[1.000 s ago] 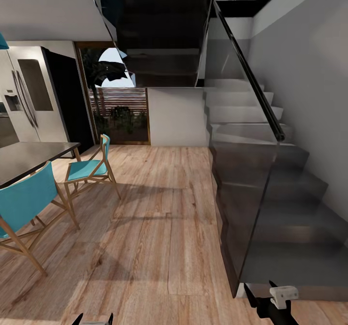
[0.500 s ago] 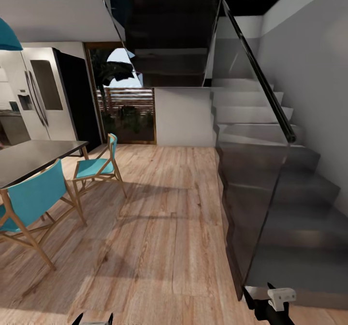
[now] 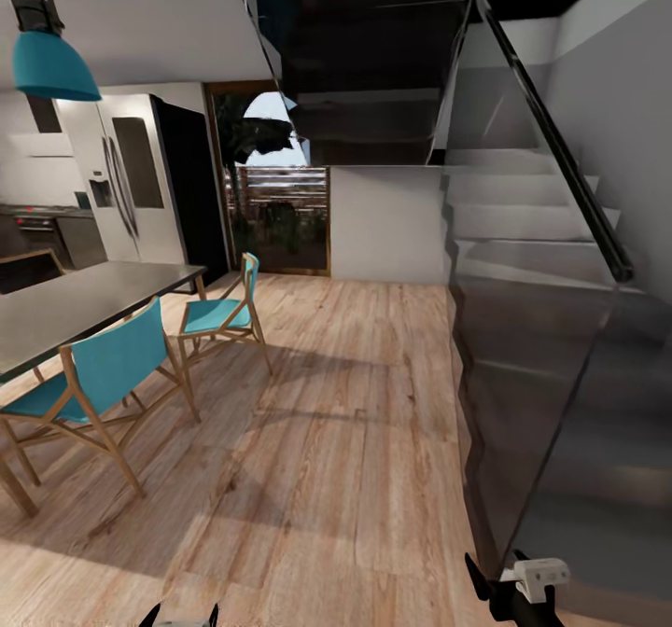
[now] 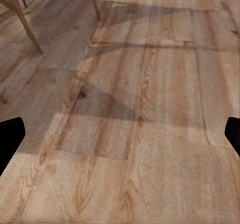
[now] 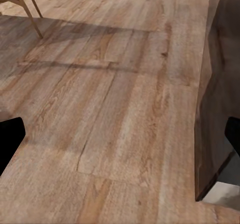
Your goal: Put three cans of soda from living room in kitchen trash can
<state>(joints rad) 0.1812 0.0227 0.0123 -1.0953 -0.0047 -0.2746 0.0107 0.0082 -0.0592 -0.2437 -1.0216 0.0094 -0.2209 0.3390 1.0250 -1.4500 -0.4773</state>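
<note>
The kitchen lies at the far left of the head view, with a large steel fridge [image 3: 126, 179] and a dark oven [image 3: 42, 235] beside it. My left gripper [image 3: 179, 616] peeks in at the bottom edge, its two dark fingertips apart. In the left wrist view the left gripper [image 4: 120, 134] is open over bare wood floor, one black fingertip [image 4: 10, 136] at each side. My right gripper [image 3: 513, 590] sits low at the right, close to the stair's glass panel. In the right wrist view the right gripper [image 5: 120, 134] is open, nothing between its fingers.
A dark dining table [image 3: 75, 305] with teal wooden chairs [image 3: 107, 375] stands at the left. A staircase [image 3: 560, 328] with a glass balustrade [image 3: 504, 375] fills the right. A teal pendant lamp [image 3: 51, 62] hangs at the upper left. Light wood floor [image 3: 345, 403] runs ahead toward a glazed door [image 3: 280, 207].
The whole picture has shifted right: the camera has turned left. More of the kitchen, the table and the pendant lamp have come into view. Both grippers keep their places.
</note>
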